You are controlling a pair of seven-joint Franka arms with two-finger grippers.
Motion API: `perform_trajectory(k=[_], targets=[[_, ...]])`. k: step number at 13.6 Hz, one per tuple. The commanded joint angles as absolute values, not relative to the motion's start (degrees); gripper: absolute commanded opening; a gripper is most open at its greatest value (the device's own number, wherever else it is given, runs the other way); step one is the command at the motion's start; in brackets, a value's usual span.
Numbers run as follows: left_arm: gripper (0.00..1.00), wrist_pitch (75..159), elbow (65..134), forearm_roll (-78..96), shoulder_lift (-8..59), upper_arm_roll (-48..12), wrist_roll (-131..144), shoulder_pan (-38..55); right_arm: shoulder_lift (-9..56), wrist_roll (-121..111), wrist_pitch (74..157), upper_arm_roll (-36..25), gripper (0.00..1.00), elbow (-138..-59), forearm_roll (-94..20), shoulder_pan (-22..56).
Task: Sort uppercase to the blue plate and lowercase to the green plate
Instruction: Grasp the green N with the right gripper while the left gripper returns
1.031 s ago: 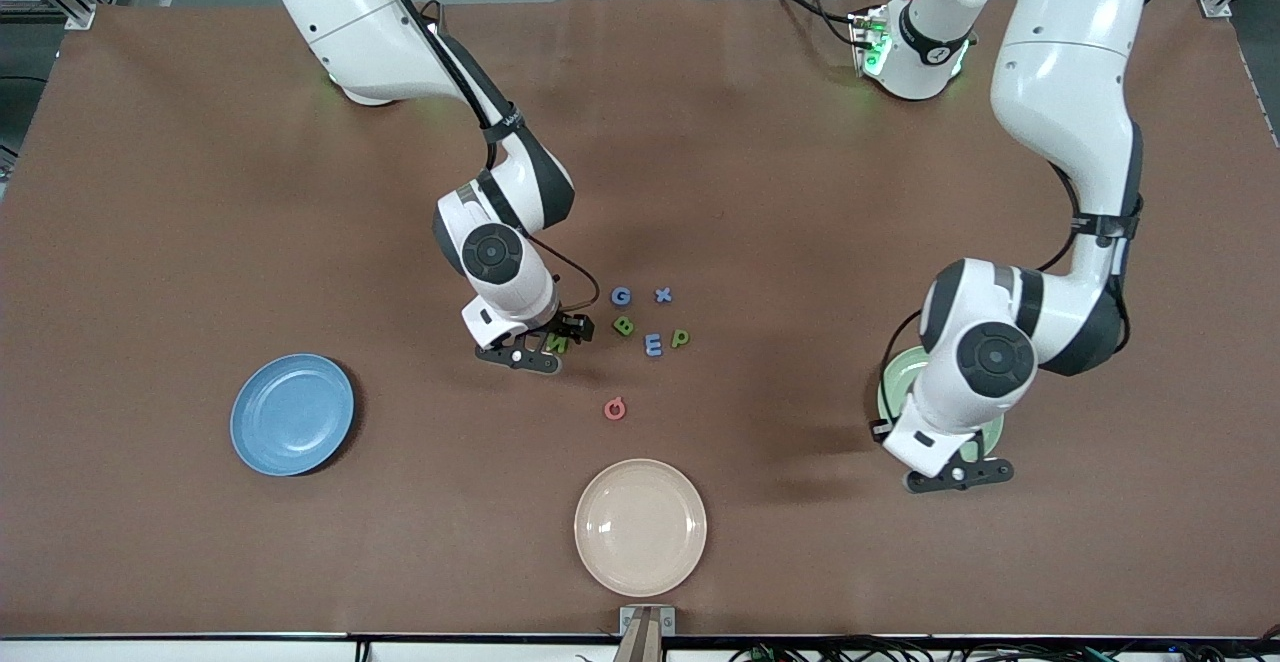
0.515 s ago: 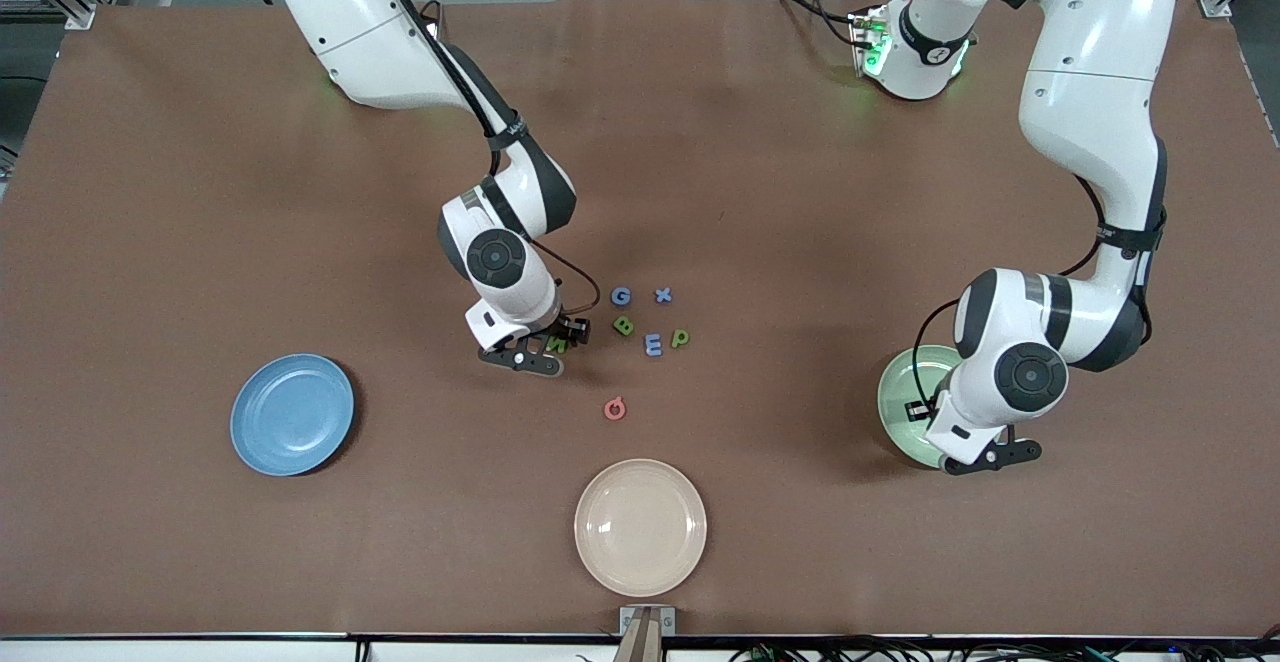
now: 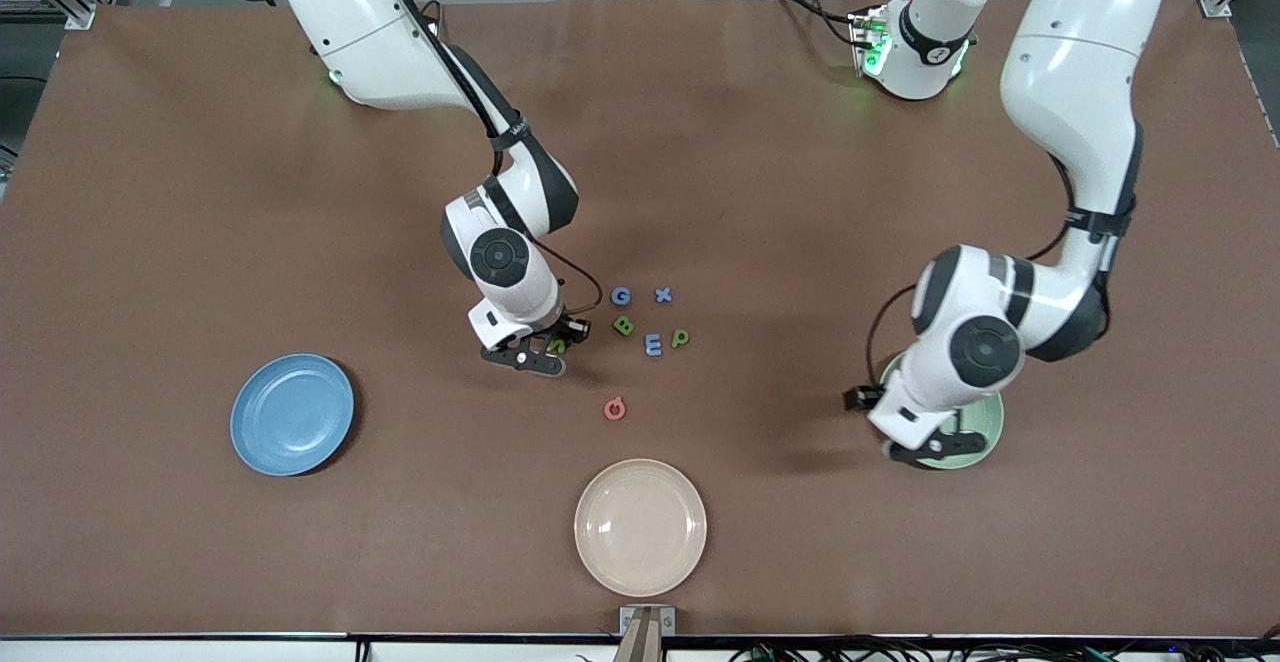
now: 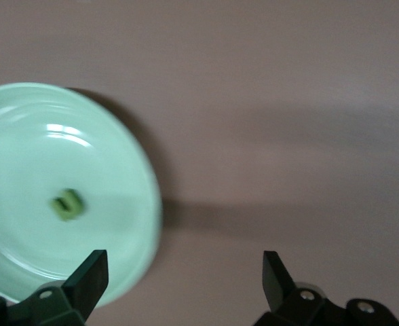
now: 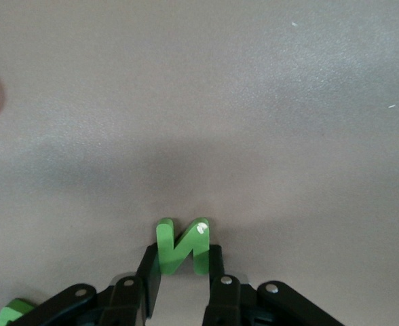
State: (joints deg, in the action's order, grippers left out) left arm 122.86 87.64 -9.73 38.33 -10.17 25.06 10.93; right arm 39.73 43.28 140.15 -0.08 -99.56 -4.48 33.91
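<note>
My right gripper (image 3: 555,347) is low over the table, shut on the green N (image 5: 182,244), one finger (image 5: 148,272) against each side of it. Beside it toward the left arm's end lie the blue G (image 3: 621,296), blue x (image 3: 662,294), green B (image 3: 624,326), blue E-shaped piece (image 3: 653,344) and green p (image 3: 680,338). The pink Q (image 3: 615,408) lies nearer the front camera. My left gripper (image 4: 184,275) hangs open and empty over the green plate's (image 4: 104,176) rim. A small green letter (image 4: 67,204) lies in that plate. The blue plate (image 3: 292,414) is empty.
An empty beige plate (image 3: 640,527) sits near the table's front edge, nearer the camera than the letters. The left arm covers much of the green plate (image 3: 985,432) in the front view. Cables lie at the left arm's base (image 3: 905,42).
The left arm swung out toward its end of the table and back over the green plate. The right gripper stayed low at the green N, and less of the letter shows now.
</note>
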Motion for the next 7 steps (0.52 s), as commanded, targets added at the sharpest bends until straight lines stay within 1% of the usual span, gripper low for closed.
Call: perform_trajectory(k=[1, 4, 5, 7], targets=[[0.98, 122.43, 87.11, -12.48, 37.96, -10.90, 25.05, 16.76, 40.08, 44.12, 140.36, -0.18, 0.05, -99.14, -4.48, 34.10], [0.92, 122.78, 86.14, -11.26, 39.55, -10.99, 26.02, 23.71, 39.47, 43.51, 138.27, -0.26, 0.02, -97.48, -4.57, 32.62], [0.88, 123.57, 86.05, -10.29, 40.33, -11.16, 26.19, 25.04, 39.38, 43.24, 136.16, -0.26, 0.02, -96.69, -4.48, 31.74], [0.78, 128.21, 86.04, -7.75, 42.18, -11.08, 29.33, 28.72, 39.03, 40.36, 132.12, -0.35, 0.01, -94.32, -3.78, 29.11]])
